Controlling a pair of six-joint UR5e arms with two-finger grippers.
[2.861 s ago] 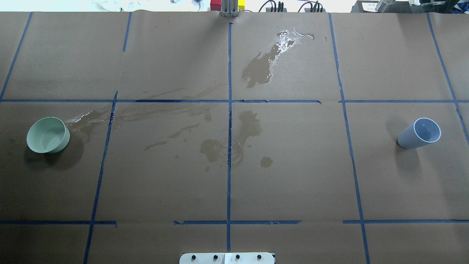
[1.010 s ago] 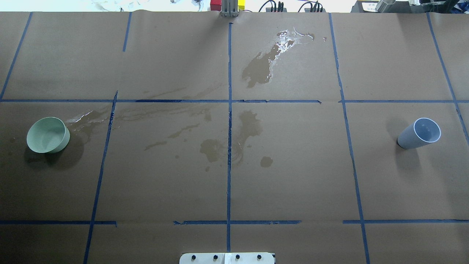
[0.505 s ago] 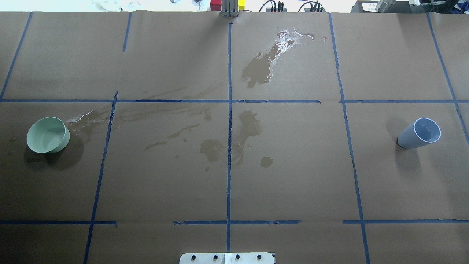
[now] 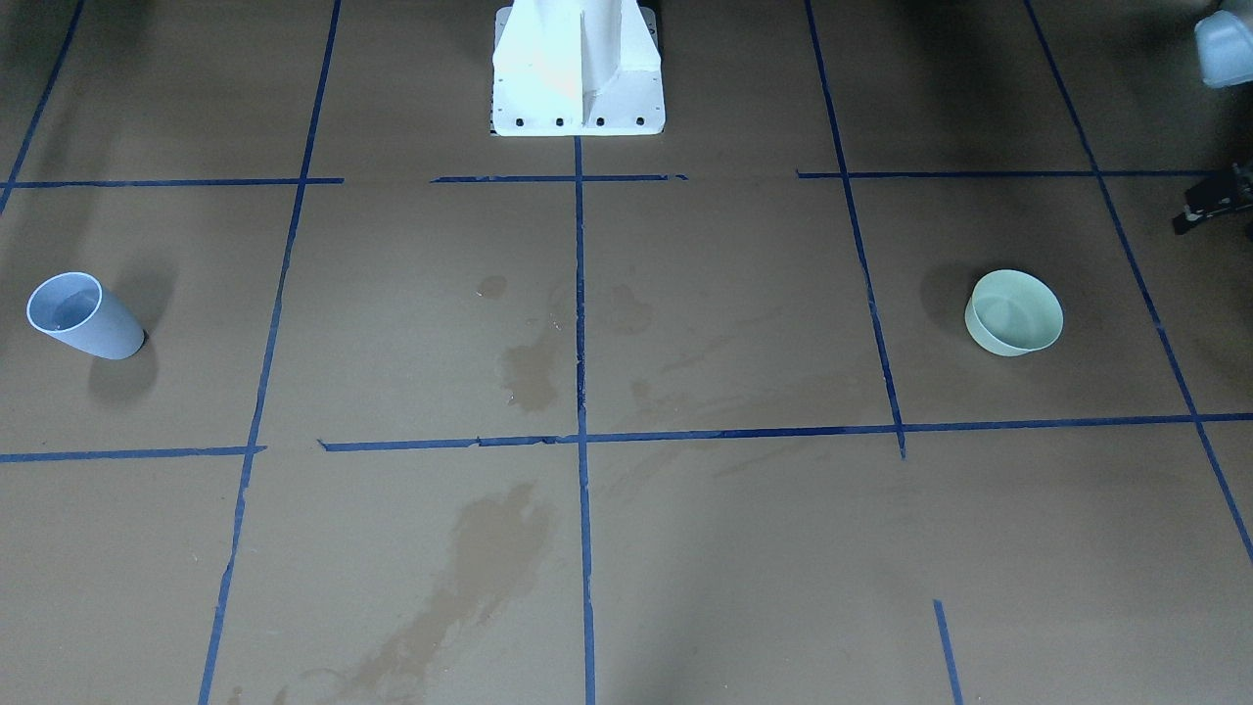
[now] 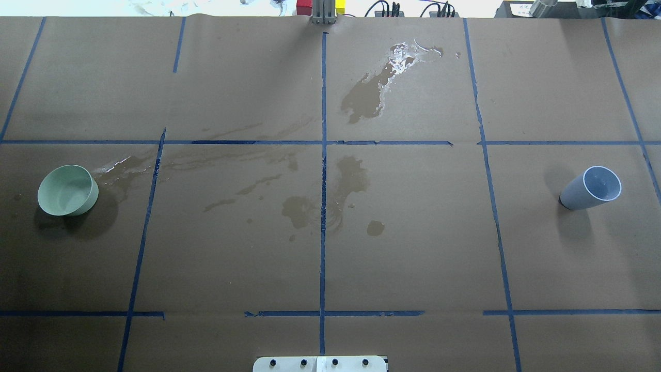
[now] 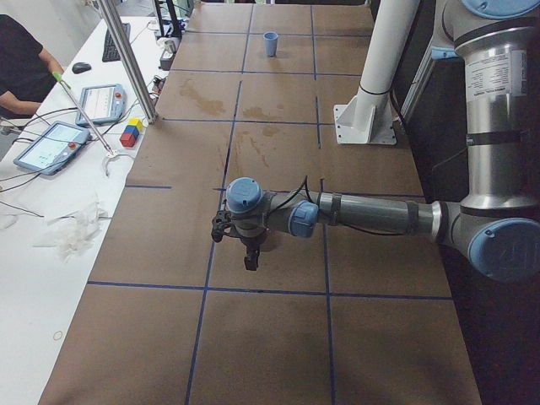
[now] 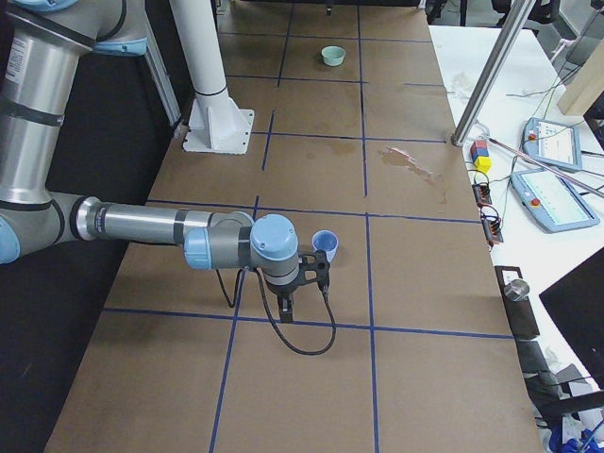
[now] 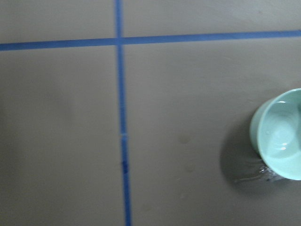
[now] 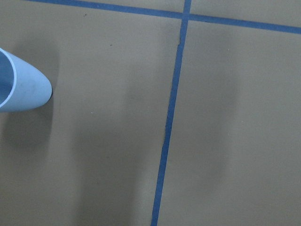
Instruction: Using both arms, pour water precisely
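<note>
A pale green bowl (image 5: 67, 190) stands at the table's left; it also shows in the front view (image 4: 1014, 312) and at the right edge of the left wrist view (image 8: 281, 141), with a glossy wet streak on the paper beside it. A light blue cup (image 5: 591, 187) stands at the table's right, also in the front view (image 4: 83, 315) and the right wrist view (image 9: 21, 87). The left arm (image 6: 371, 215) holds its left gripper (image 6: 250, 261) pointing down over the paper. The right gripper (image 7: 288, 311) hangs just beside the cup (image 7: 326, 245). Both grippers are open.
Wet stains (image 5: 364, 95) mark the brown paper at the far middle and centre (image 5: 351, 178). Blue tape lines (image 5: 323, 155) form a grid. The white pedestal base (image 4: 578, 69) stands at the robot's edge. A side table with tablets (image 6: 51, 143) and an operator (image 6: 21, 67) flanks the far side.
</note>
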